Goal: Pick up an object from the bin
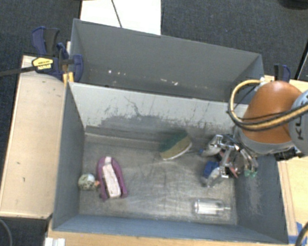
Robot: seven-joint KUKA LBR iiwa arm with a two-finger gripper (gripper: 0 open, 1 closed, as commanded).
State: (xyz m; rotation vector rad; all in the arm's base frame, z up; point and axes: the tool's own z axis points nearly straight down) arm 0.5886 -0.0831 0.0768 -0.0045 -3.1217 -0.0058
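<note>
My gripper (223, 161) hangs low over the right part of the bin, under the arm's orange cover. A small blue thing (210, 170) shows right at its lower left end; whether it is gripped I cannot tell. A clear plastic bottle (211, 208) lies on its side on the floor just below the gripper. A green and yellow sponge (174, 145) rests to the gripper's left, near the back wall.
A pink and purple oblong thing (111, 179) lies at the front left of the bin, with a small round greyish thing (86, 181) touching its left side. The arm and its cables cover the bin's right rim.
</note>
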